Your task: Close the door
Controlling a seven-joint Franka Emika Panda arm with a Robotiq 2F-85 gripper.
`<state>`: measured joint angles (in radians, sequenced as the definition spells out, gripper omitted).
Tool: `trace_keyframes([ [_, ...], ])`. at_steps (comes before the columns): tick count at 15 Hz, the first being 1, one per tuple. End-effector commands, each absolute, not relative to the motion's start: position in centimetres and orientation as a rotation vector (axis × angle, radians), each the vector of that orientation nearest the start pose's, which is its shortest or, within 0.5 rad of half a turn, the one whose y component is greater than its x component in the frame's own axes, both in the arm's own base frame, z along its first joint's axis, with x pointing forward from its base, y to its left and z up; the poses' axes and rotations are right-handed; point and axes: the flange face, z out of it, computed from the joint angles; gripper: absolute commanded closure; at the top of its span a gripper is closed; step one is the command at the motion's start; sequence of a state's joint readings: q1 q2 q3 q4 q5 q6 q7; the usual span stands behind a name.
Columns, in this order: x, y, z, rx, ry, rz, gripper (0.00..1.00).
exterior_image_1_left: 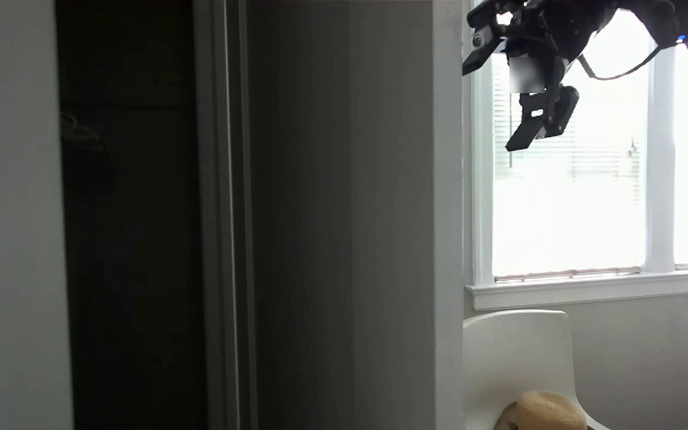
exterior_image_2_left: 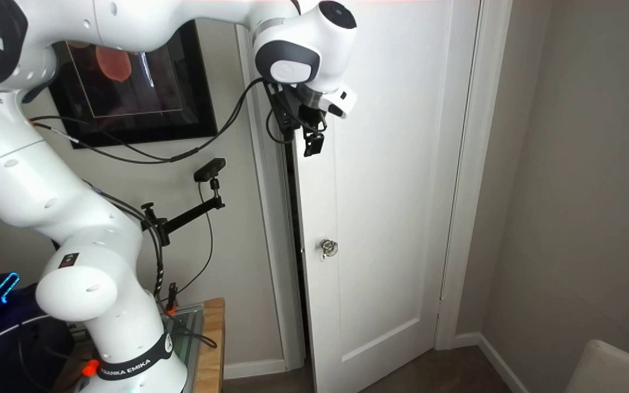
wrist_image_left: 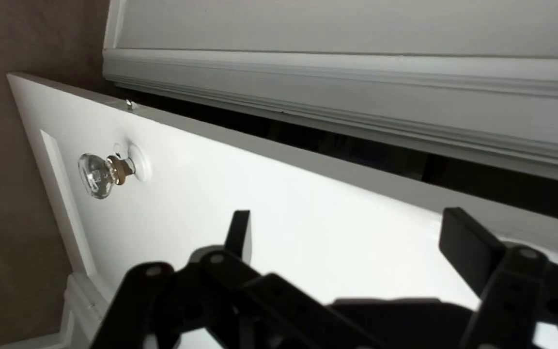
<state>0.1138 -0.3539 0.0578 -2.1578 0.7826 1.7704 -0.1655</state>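
The door (exterior_image_2_left: 391,180) is a tall white panel standing ajar, with a dark gap along its knob-side edge. In an exterior view its shaded grey face (exterior_image_1_left: 350,209) and pale edge stand beside a dark opening. The clear round knob (exterior_image_2_left: 327,248) also shows in the wrist view (wrist_image_left: 96,175). My gripper (exterior_image_2_left: 303,139) is high above the knob, near the door's free edge. In the wrist view its fingers (wrist_image_left: 354,237) are wide apart with nothing between them, facing the door's upper front face (wrist_image_left: 187,194). I cannot tell whether a fingertip touches the door.
The white door frame (exterior_image_2_left: 271,207) borders the gap. A camera on a bracket (exterior_image_2_left: 209,170), a dark framed picture (exterior_image_2_left: 183,82) and loose cables are near the arm. A white chair (exterior_image_1_left: 517,352) with a straw hat (exterior_image_1_left: 550,412) stands below the bright window (exterior_image_1_left: 565,221).
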Motion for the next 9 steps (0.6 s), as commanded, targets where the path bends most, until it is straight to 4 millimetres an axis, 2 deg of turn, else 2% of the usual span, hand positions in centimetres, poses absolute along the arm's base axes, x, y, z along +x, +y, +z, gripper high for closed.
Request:
trace_keyframes([
  [1,43.4,15.8,55.8,-2.362,-0.197,0.032,0.0],
  [4,43.0,14.7,55.7,-2.391,-0.166,0.027,0.0],
  [9,41.6,12.2,56.5,-2.348,-0.26,0.044,0.0],
])
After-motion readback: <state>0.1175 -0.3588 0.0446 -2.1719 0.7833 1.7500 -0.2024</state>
